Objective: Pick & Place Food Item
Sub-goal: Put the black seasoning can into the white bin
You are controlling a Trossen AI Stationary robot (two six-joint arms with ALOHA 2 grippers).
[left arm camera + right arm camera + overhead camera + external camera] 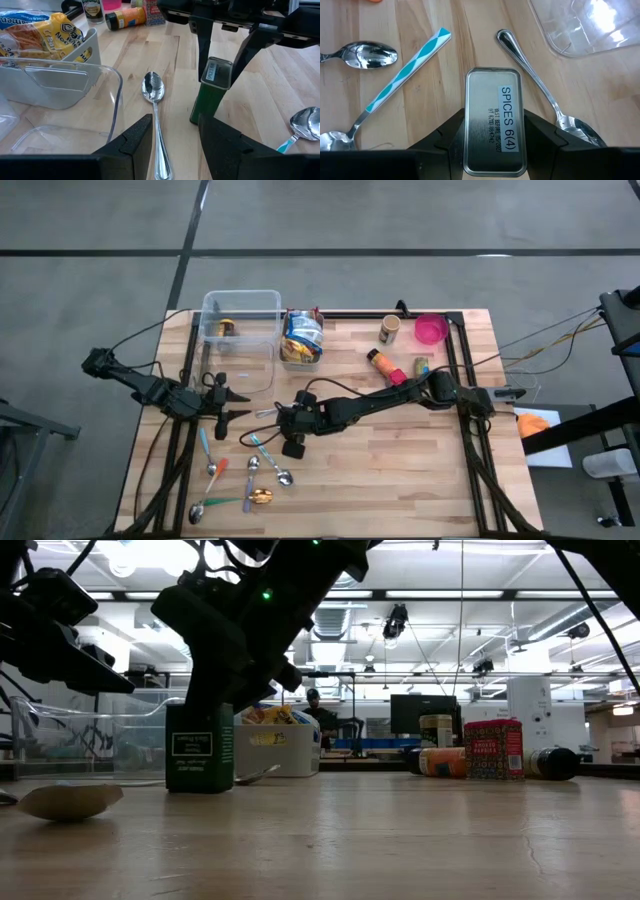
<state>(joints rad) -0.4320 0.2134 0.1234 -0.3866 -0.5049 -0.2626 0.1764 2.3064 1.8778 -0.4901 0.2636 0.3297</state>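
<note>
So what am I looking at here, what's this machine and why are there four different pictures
It's a two-armed robot at a wooden table. One camera looks straight down, one sits at tabletop height, and one rides on each wrist. The right gripper is closed around a green spice tin standing upright on the table. The left gripper waits nearby, holding nothing, beside a clear plastic container. Several spoons lie scattered near the front. A bin of snack packets, bottles and a pink bowl sit along the far edge.

The metal lid of the green spice tin (495,122) carries a white sticker reading "SPICES 6(4)". Smaller print beside it is illegible. Lettering on the snack bag (37,30) is only partly readable.
</note>
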